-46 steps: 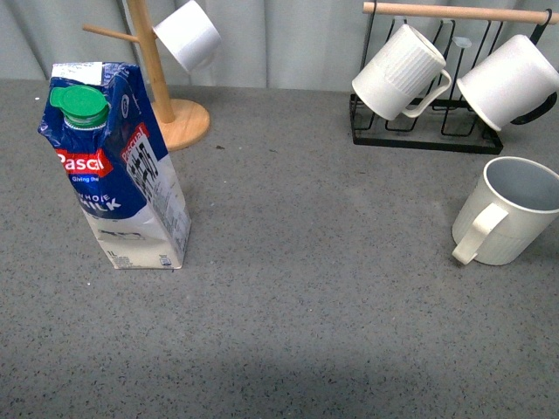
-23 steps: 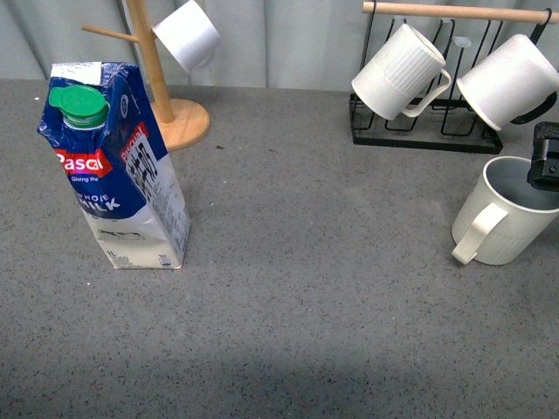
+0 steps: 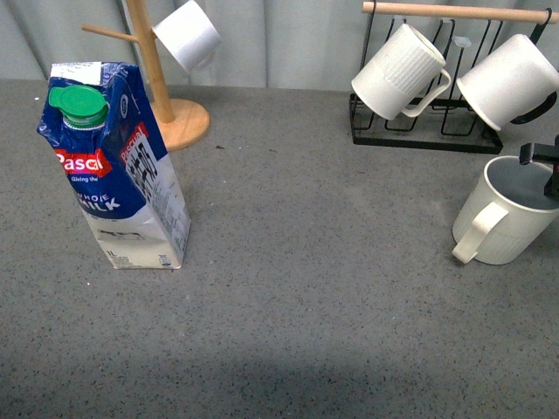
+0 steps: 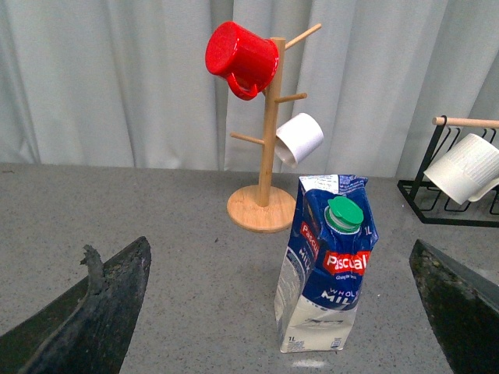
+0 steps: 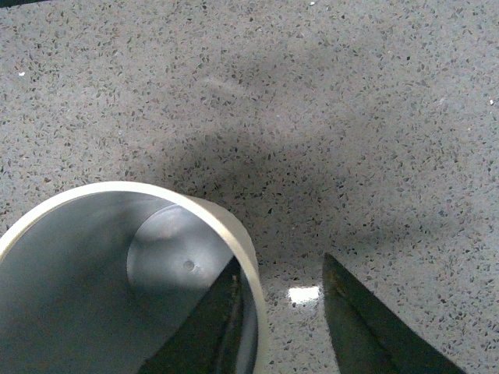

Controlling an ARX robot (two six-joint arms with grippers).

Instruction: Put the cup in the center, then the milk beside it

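Grey speckled tabletop (image 3: 306,288), bearing milk carton (image 3: 118,166), cream cup (image 3: 511,218), wooden mug tree (image 3: 182,125), black rack (image 3: 425,142).

Two mug stands stood at the back of a grey speckled tabletop (image 3: 306,297).
At eleven o'clock, a wooden mug tree with a round base (image 3: 181,124) carried a smooth white mug (image 3: 188,35) and, higher up, a glossy red mug (image 4: 240,56). At one o'clock, a black wire rack with a wooden bar (image 3: 428,140) held a tilted white ribbed mug (image 3: 397,74) and a smooth white mug with a black handle (image 3: 507,83).
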